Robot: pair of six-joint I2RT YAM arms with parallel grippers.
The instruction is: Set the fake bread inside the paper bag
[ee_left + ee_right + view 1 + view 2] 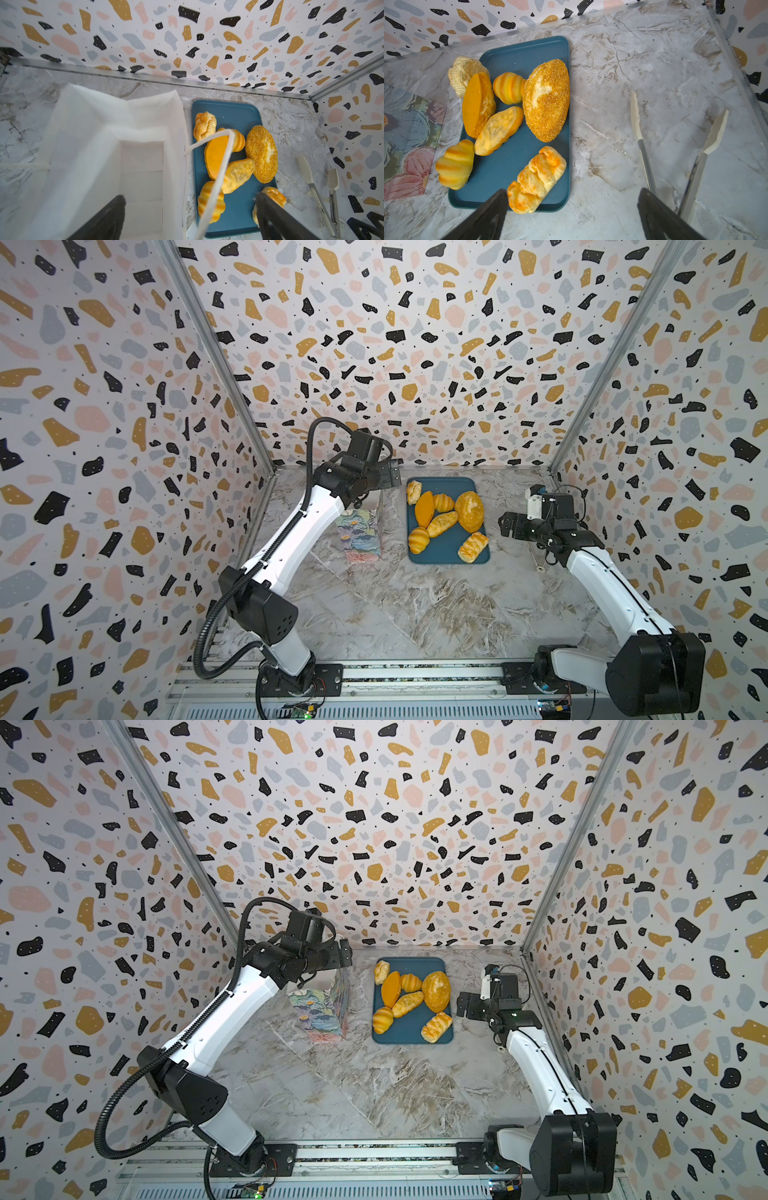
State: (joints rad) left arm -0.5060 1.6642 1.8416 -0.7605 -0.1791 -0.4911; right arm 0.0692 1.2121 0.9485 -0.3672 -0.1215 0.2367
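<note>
Left pincer [189, 197] wide, empty, above paper bag [93, 135]

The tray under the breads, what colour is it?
The tray is plain dark blue, clearest in the right wrist view.

Bright, even light, faint shadows; wide-angle bowing at edges; inside of the paper bag [83, 135] washed out, soft.

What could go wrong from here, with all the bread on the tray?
1. In the left wrist view the cord handle arcs between the open jaws of the left gripper; it could snag and drag the paper bag.
2. The bag stands tall, narrow and unheld, so a nudge may tip it.
3. The right gripper, jaws open, hangs between the plaited pastry and the tongs; a careless descent might knock either.
</note>
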